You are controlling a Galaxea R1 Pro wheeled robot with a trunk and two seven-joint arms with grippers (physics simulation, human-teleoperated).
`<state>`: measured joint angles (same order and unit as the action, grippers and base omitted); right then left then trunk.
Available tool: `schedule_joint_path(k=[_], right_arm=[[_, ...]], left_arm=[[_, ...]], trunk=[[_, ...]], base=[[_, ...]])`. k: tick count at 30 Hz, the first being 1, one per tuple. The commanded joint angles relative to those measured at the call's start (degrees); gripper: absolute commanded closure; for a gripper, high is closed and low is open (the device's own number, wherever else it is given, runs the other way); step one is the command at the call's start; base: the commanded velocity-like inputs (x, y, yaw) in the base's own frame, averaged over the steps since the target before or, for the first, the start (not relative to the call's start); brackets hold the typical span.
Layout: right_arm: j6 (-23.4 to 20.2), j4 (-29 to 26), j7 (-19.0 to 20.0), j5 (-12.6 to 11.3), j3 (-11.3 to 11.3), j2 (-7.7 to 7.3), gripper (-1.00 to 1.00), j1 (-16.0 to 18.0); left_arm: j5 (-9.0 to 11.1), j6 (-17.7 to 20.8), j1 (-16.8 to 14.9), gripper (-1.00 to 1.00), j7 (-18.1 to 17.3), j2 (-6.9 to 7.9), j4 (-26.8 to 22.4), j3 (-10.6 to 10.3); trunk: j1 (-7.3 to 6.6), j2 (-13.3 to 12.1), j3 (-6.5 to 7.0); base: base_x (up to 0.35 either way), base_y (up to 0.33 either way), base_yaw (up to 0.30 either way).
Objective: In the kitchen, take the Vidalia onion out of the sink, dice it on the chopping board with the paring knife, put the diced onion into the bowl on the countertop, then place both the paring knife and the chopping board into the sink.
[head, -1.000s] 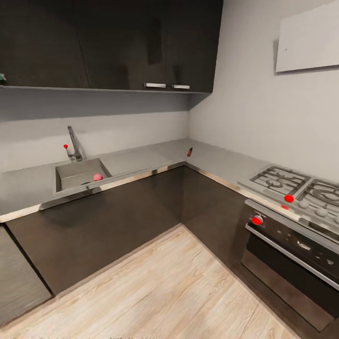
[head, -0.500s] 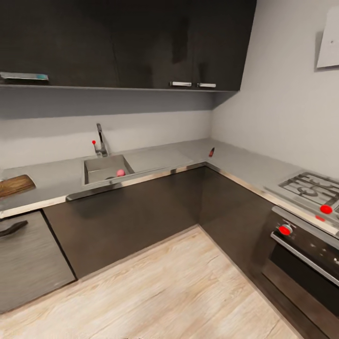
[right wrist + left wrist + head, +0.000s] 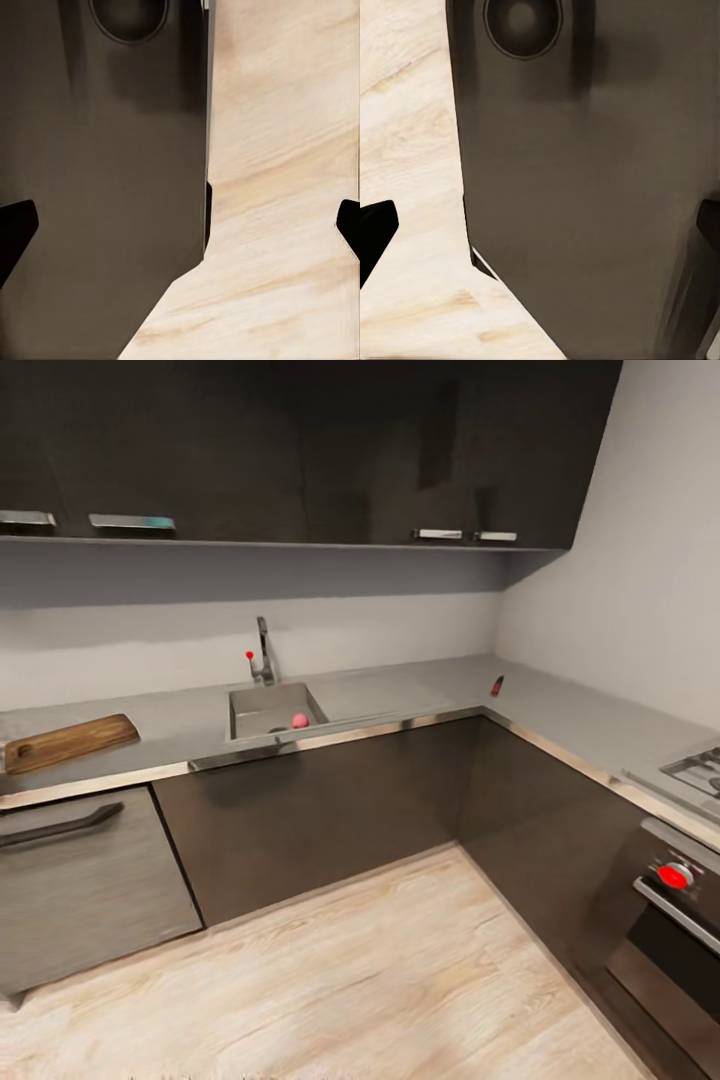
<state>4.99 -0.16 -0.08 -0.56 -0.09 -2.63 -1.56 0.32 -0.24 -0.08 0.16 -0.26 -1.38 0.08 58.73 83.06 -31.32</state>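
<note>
Head view: faced the sink (image 3: 262,712), onion (image 3: 300,720) lying inside, board (image 3: 68,742) left along the countertop (image 3: 420,690), knife (image 3: 496,685) in the corner. Both grippers (image 3: 540,225) (image 3: 180,225) spread wide, carried empty over floor (image 3: 380,980) for travel.

Even, soft light fills the head view; the wall cabinets (image 3: 300,450) cast a broad shadow on the wall below. The countertop (image 3: 420,695) edge glints. Renders look slightly smeared (wide-angle bending at the edges); both wrist views are blurry.

Chopping board (image 3: 68,743) just inside left edge; onion (image 3: 299,720) tiny.
</note>
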Motion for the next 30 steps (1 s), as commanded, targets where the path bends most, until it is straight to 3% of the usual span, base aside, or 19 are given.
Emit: schedule_joint_path(k=[1,30], right_arm=[[0.2,0.0,0.0,-0.1,0.0,0.0,-1.0,0.0],[0.2,0.0,0.1,-0.1,0.0,0.0,-1.0,0.0]], left_arm=[[0.0,0.0,0.0,-1.0,0.0,-0.01,0.0,0.0],[0.0,-0.1,0.0,-1.0,0.0,0.08,0.0,0.0]], trunk=[[0.0,0.0,-0.07],[0.0,0.0,-0.83]], base=[[0.0,0.0,0.254],[0.011,0.003,0.259]])
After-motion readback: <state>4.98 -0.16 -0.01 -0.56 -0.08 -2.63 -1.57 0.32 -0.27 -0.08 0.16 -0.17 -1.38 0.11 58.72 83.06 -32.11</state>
